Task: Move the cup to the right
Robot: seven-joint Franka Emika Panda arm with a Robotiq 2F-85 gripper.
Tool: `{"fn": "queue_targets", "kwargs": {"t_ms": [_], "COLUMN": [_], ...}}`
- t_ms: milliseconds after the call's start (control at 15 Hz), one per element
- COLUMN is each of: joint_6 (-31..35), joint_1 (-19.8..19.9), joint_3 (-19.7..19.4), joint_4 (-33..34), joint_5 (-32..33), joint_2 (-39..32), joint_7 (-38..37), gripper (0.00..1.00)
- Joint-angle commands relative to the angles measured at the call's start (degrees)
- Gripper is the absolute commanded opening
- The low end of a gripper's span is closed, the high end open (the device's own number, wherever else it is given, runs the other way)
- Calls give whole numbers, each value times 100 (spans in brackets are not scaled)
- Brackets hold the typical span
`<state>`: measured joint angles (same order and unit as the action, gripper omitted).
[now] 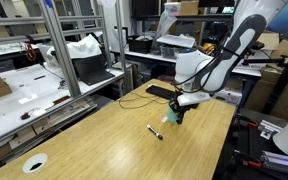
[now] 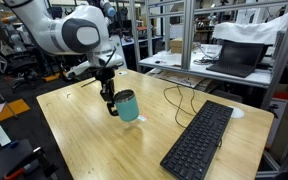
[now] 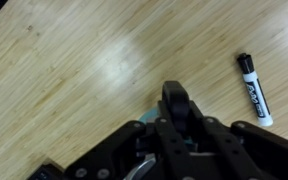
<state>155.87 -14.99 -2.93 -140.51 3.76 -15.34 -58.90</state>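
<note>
Transfer underway: claw (image 2: 112, 107) is gripping the cup (image 2: 129, 106) off-centre, by its rim.
Cup is leaning in the grip; judged risk: slipping out onto the table (image 2: 79, 135).

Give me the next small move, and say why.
Probably slide the cup rightward, low over the table: the gripper is at its rim, apparently holding it, though the grip isn't clearly visible. Steer clear of the marker lying nearby.
</note>
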Motion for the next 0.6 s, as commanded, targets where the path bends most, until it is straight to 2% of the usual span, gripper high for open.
{"fn": "queue_targets", "kwargs": {"t_ms": [0, 267, 533], "joint_6": [753, 1140, 1195], "joint_1": [363, 704, 1004], "joint_3": [289, 607, 902], "joint_4": [-359, -550, -518], "joint_5": [-532, -1459, -2225], "joint_2": [-11, -197, -351], "joint_7": [499, 1235, 1922], "gripper": [5, 5, 5]}}
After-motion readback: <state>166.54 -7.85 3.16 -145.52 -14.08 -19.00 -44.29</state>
